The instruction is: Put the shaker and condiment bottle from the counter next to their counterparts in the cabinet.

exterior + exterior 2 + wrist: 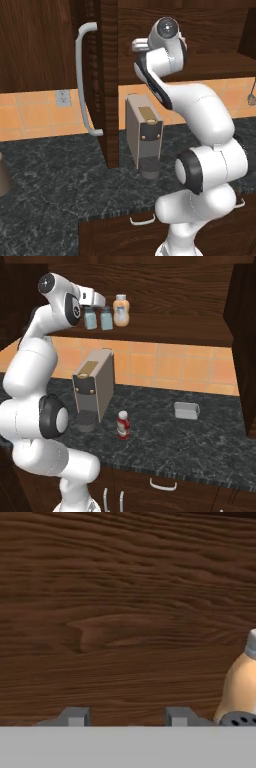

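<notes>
Two pale blue-grey shakers (90, 319) (106, 318) stand side by side on the cabinet shelf (170, 328), left of the tan-orange bottle (121, 311). My gripper (97, 306) reaches into the cabinet just above the left shaker. In the hand view its fingertips (75, 717) stand apart, with bare wood showing between them, so the gripper (127, 718) is open. The tan-orange bottle (240, 687) and a dark shaker cap (239, 718) sit to its right. The red condiment bottle (123, 425) stands upright on the dark counter (200, 446).
A grey coffee machine (92, 383) (144, 135) stands on the counter under the shelf, left of the red bottle. A small pale box (186, 411) lies further right. The open cabinet door (107, 85) with its curved bar handle (84, 80) hangs left of my arm.
</notes>
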Tool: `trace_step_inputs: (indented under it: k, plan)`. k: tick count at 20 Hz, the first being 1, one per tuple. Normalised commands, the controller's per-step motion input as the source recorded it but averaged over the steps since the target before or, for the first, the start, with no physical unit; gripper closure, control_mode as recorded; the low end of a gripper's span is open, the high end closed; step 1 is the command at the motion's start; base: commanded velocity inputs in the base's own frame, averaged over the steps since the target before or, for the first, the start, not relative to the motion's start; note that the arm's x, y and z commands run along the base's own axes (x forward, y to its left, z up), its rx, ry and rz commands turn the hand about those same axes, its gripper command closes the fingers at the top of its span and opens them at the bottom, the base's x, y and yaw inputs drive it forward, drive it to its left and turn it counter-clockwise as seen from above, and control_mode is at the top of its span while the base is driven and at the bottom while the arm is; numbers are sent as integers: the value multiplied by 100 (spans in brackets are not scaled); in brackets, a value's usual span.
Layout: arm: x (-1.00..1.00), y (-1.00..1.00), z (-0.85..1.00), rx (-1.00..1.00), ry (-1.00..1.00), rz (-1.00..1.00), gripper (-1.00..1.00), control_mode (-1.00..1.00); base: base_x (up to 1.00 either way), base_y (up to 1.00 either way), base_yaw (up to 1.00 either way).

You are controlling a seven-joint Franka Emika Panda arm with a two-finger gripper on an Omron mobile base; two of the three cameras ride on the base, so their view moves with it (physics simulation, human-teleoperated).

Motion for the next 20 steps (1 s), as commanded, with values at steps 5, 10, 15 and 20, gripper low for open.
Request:
trace_step_inputs:
  k: [5,10,15,20]
  plan:
    - [14,0,0,0,0,0,-100,-100,0,0,0]
    - [-5,0,0,0,0,0,-100,-100,0,0,0]
    - [-59,0,0,0,0,0,-100,-100,0,0,0]
    - [-82,0,0,0,-3,0,-100,-100,0,0,0]
